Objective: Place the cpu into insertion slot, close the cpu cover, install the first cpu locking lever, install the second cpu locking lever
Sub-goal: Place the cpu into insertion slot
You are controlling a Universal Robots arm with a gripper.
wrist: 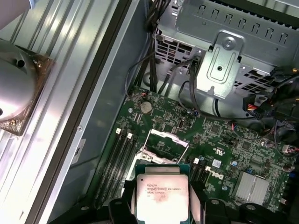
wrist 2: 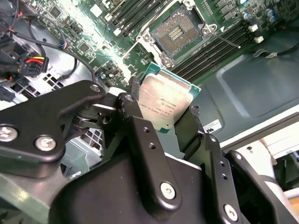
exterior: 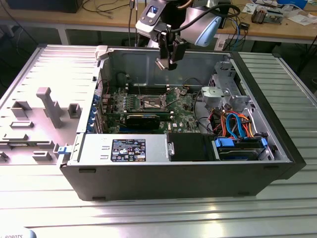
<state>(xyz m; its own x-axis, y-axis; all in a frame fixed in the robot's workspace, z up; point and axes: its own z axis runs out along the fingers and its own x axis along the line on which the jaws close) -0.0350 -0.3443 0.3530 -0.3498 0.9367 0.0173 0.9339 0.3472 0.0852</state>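
silver-topped cpu (wrist: 161, 191) sits clamped by its edges in your gripper (wrist 2: 164, 106), well above the slot (wrist 2: 175, 32); likely light, stiff, fragile underneath

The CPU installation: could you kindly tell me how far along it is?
Nothing is finished yet. The claw grips the flat square silver-topped cpu above the open case; the dark-centred square insertion slot on the green board is empty, so all four steps remain.

open space above the insertion slot (exterior: 151, 103), drive cage (exterior: 221, 88) standing near.
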